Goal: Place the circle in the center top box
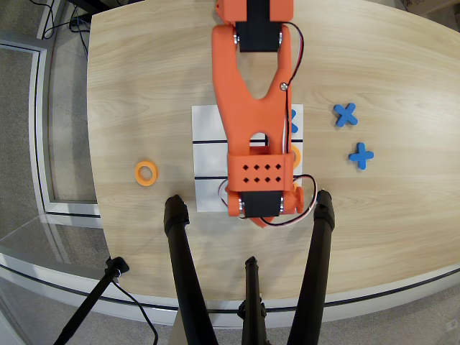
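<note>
A pale wood-grain table [144, 86] with a curved edge stands over grey floor [21, 144], black tripod legs [187, 280] crossing its near side

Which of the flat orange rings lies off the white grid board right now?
The flat orange ring alone on the bare wooden table, left of the white grid board in the overhead view. The other visible ring peeks from under the arm, on the board.

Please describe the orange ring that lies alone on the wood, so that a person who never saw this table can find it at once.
In the overhead view, start at the white board under the orange arm. Go left onto the bare wooden table: the orange ring lies there flat, alone. The loose pieces right of the board are blue crosses.
</note>
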Robot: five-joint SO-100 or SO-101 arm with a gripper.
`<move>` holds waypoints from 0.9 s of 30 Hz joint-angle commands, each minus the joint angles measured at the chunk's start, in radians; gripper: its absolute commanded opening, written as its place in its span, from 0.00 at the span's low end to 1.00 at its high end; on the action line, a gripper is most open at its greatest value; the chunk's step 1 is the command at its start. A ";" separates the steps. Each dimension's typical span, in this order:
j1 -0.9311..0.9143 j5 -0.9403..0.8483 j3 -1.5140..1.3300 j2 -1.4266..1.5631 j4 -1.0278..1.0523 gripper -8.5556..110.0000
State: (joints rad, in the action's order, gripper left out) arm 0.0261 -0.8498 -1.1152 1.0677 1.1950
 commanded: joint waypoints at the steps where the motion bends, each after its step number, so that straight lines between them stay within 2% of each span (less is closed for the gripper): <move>1: 0.021 0.020 0.104 -0.040 0.000 0.07; 12: 0.032 0.049 0.353 -0.304 0.002 0.07; 27: 0.000 0.020 0.442 -0.373 0.055 0.07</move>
State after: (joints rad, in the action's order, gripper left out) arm 0.0368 -0.8207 -0.7087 0.6903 1.2303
